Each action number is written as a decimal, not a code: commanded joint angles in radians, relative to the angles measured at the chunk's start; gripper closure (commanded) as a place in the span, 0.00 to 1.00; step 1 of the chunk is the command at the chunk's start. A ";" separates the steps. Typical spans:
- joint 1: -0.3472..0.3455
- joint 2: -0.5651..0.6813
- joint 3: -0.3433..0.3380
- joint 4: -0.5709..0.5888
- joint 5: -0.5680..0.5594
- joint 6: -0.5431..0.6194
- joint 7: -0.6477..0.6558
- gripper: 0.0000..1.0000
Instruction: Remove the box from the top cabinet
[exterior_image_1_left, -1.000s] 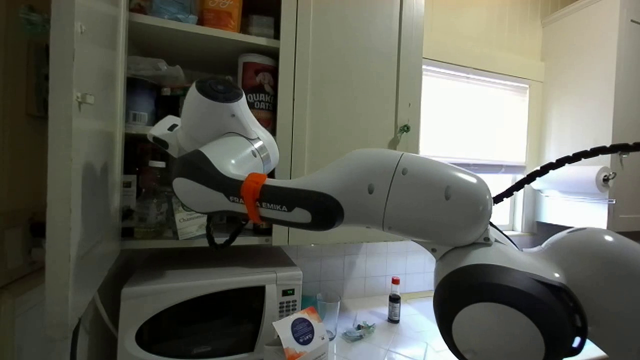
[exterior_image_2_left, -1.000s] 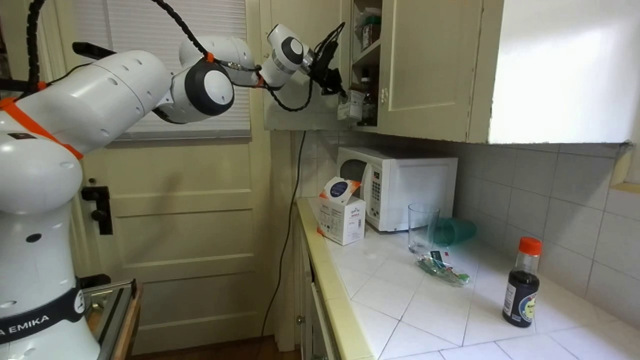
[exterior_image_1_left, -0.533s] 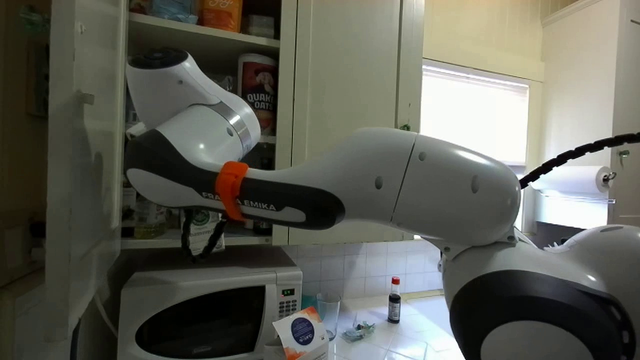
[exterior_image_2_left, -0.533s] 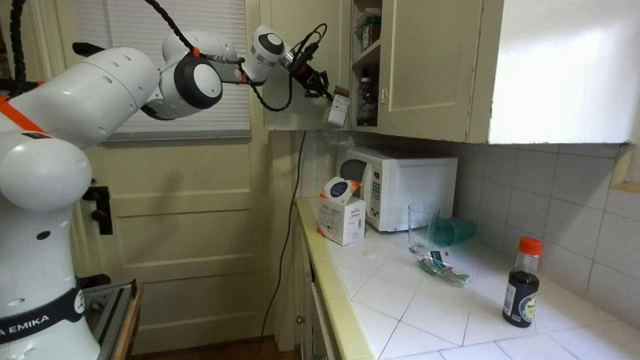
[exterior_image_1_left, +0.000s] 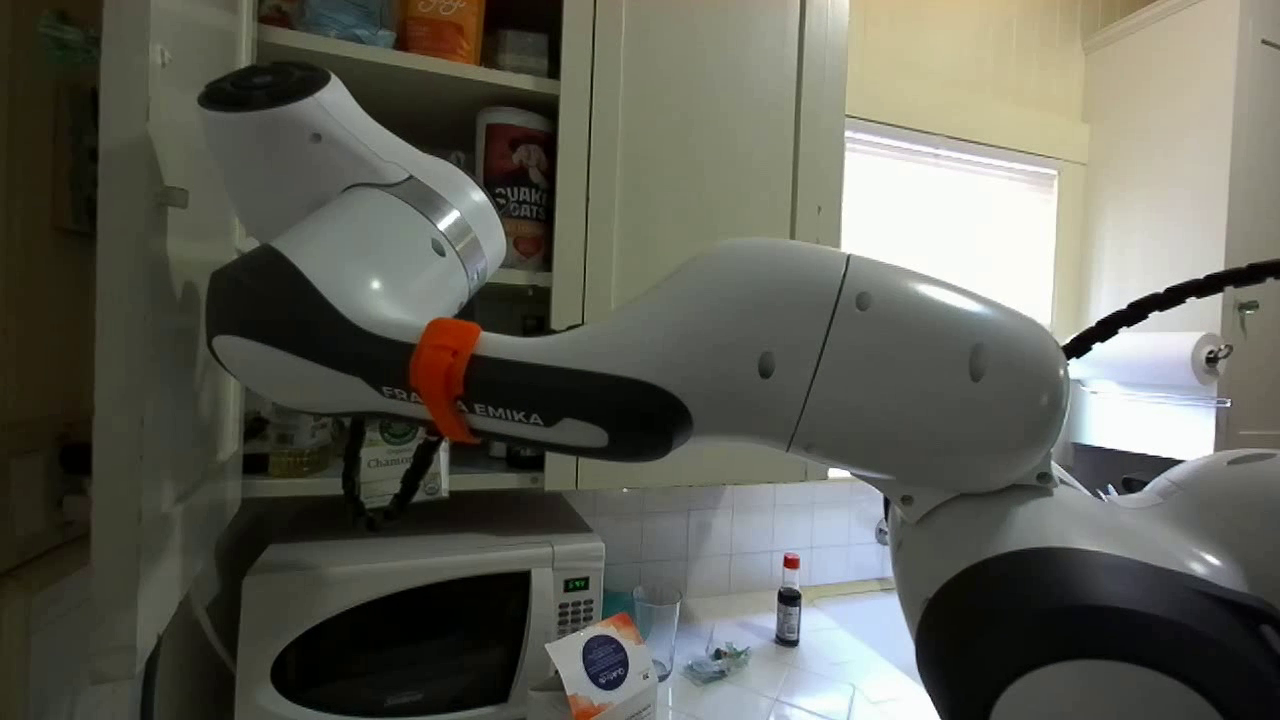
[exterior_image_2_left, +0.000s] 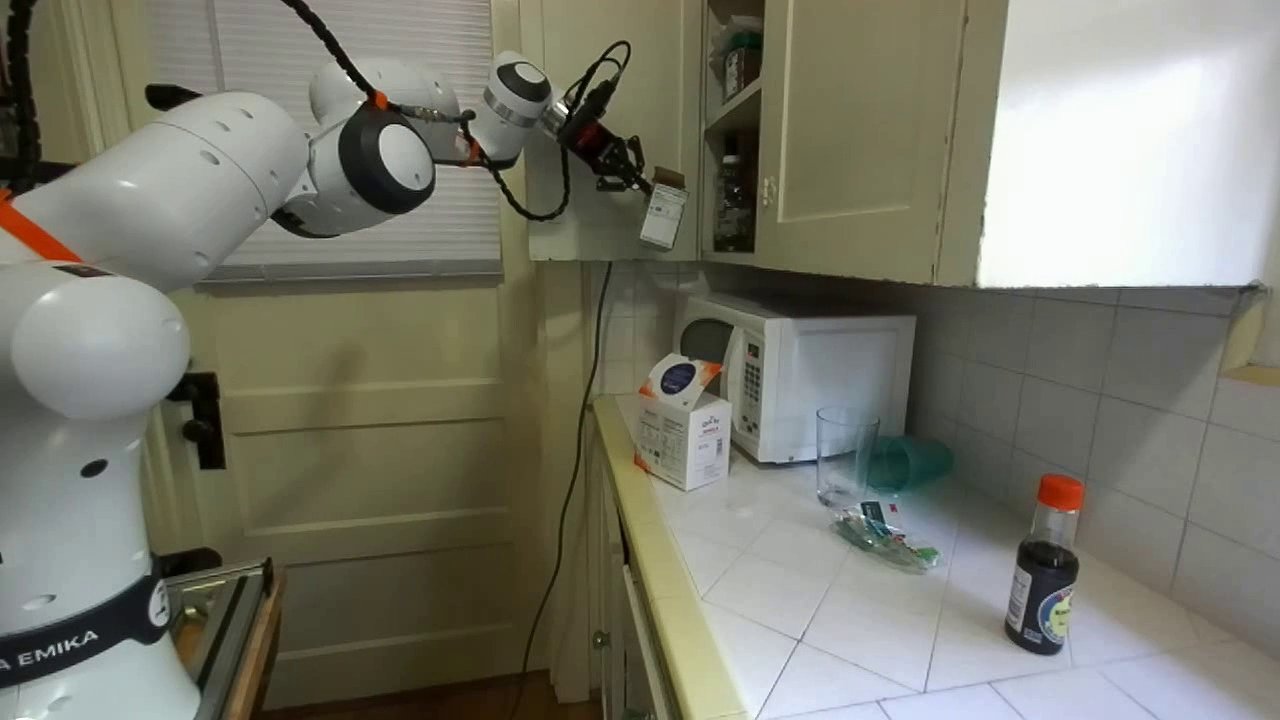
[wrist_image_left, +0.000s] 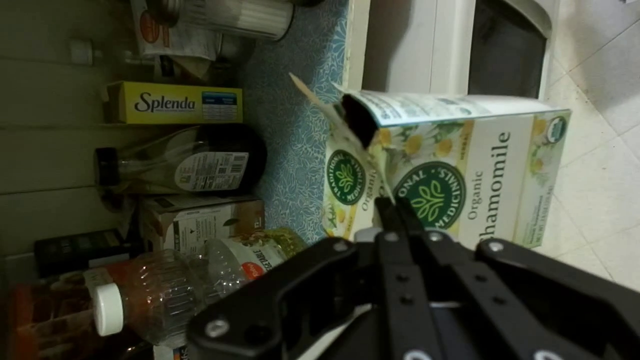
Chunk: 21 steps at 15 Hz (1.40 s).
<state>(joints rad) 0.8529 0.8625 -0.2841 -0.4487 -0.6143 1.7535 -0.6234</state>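
Tight work from the gripper (wrist_image_left: 394, 207): its jaws were pinched almost to nothing, with the thin card of the box (wrist_image_left: 480, 165) caught between them at the lid (wrist_image_left: 350, 200) end! From that nip the box hung tilted, "Organic Chamomile" on its face, and nothing showed beneath to bear it. Farther out, in an exterior view, it dangled just in front of the cabinet (exterior_image_2_left: 860, 140), apart from its frame and higher than the microwave (exterior_image_2_left: 830, 370). The removal itself looked as good as done! Left over, I judged, was a steady lowering, perhaps to the counter (exterior_image_2_left: 770, 600), and a release not yet made.
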 joint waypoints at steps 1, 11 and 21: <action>-0.004 -0.009 0.016 -0.017 -0.034 -0.009 0.030 1.00; -0.031 0.001 0.071 0.005 0.010 -0.246 0.352 1.00; -0.053 0.004 0.082 0.003 0.002 -0.231 0.373 0.98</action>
<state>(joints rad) 0.8024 0.8636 -0.2091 -0.4547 -0.6067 1.5276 -0.2476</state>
